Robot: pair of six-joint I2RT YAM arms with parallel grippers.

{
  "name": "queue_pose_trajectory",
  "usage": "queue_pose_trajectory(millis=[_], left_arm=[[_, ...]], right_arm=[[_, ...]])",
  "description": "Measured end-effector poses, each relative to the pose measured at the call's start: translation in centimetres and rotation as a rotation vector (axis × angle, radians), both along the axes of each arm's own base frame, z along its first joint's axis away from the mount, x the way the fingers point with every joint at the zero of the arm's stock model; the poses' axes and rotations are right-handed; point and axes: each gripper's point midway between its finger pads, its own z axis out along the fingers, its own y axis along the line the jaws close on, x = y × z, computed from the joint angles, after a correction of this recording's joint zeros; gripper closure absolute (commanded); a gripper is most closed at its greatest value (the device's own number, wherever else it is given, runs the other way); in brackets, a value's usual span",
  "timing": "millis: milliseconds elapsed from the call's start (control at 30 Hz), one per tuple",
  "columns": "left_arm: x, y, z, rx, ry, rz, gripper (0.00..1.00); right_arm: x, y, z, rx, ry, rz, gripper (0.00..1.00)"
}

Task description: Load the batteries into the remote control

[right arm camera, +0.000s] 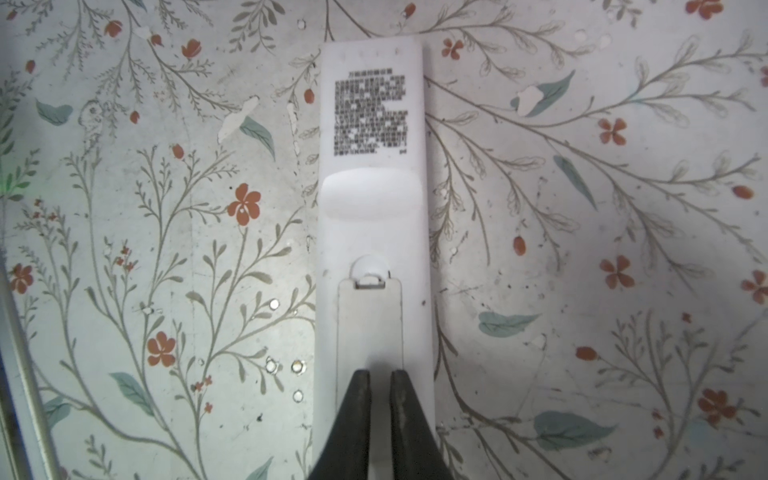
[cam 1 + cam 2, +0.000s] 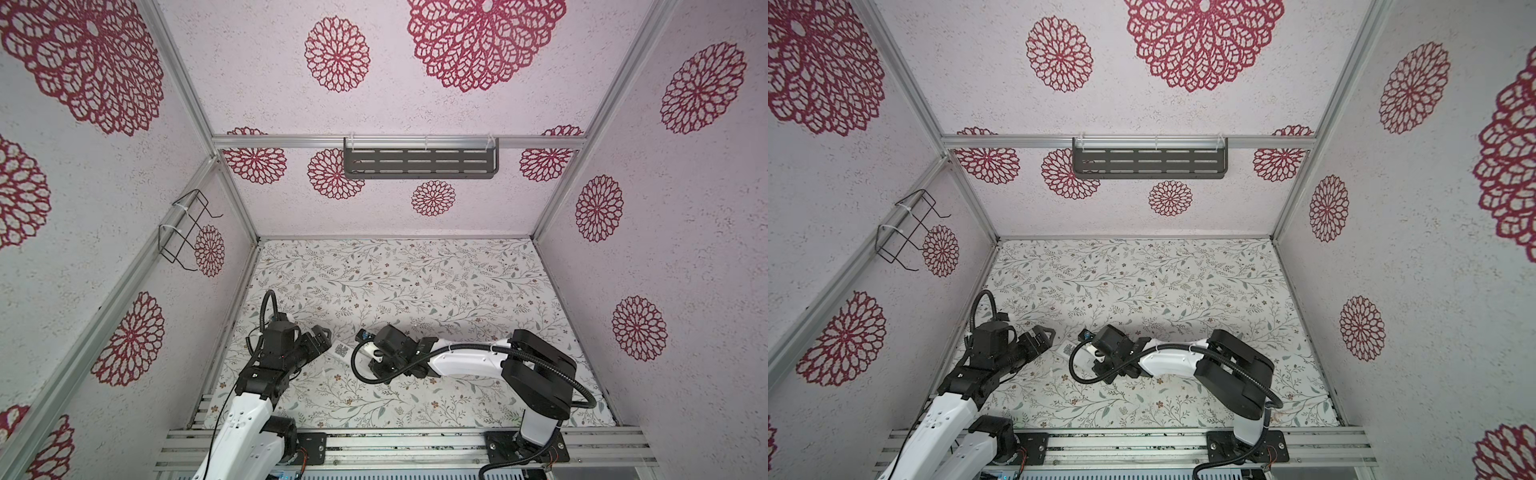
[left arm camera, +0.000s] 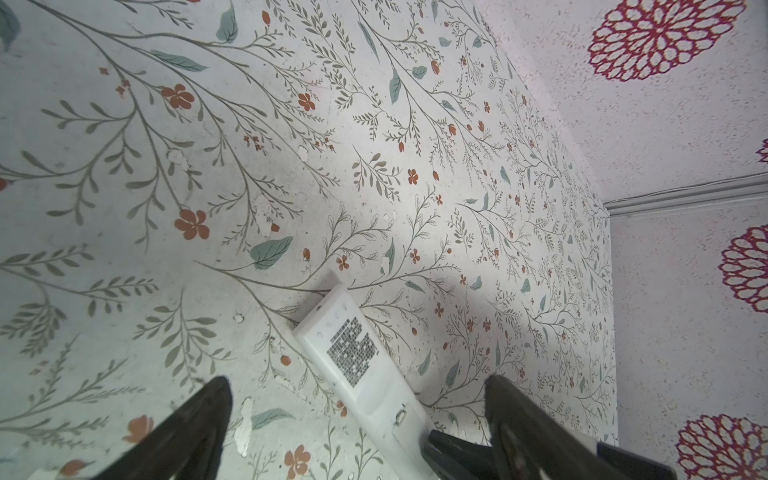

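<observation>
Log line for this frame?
remote back-up on table, cover on | left gripper open near label end | right gripper shut over cover | batteries unseen

Left fingers [image 3: 199, 419] wide apart — right fingers [image 1: 357, 409] nearly together

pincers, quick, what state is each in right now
left pincer: open, empty
right pincer: shut, nothing held, tips over the back of the remote control

Both top views look steeply down over the whole table [image 2: 415, 282]. Both wrist views sit close above it, sharing the remote control [image 1: 370, 199].
</observation>
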Motion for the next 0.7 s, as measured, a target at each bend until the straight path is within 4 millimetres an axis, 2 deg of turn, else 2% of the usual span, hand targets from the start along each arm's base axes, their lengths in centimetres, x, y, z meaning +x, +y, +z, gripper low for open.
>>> queue_pose_trajectory(millis=[267,533,700], left_arm=[[0.0,0.0,0.0,0.000,0.000,0.000,0.03],[0.0,0.0,0.2,-0.001,-0.008,0.000,0.03],[0.0,0.0,0.2,-0.001,-0.010,0.001,0.03]], right_arm=[[0.1,0.3,0.3,-0.020,0.001,0.001,0.86],[1.4,3.1,0.5,-0.025,-0.004,0.016,0.86],[1.6,3.6,0.6,-0.020,-0.008,0.019,0.83]])
